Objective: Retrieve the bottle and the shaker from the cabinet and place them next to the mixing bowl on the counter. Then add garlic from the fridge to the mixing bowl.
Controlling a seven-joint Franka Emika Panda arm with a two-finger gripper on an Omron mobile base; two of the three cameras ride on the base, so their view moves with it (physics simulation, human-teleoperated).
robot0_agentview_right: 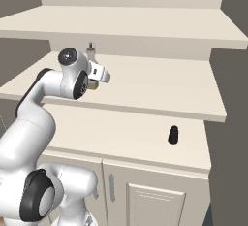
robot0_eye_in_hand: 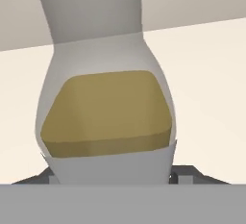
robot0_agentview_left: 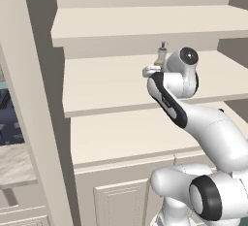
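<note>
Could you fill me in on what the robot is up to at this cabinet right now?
The arm has reached onto the middle shelf of the cabinet, and its gripper is right at the bottle, which fills the hand view between the fingers. Whether the jaws have clamped it can't be told, and the bottle stands on the shelf. The shaker stands untouched on the ledge below, off to the right.

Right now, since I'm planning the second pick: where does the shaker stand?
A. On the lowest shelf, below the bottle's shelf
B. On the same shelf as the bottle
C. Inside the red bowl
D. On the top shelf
A: in the right base view the shaker stands on the lowest open shelf, one level under the shelf that bears the bottle.
</note>
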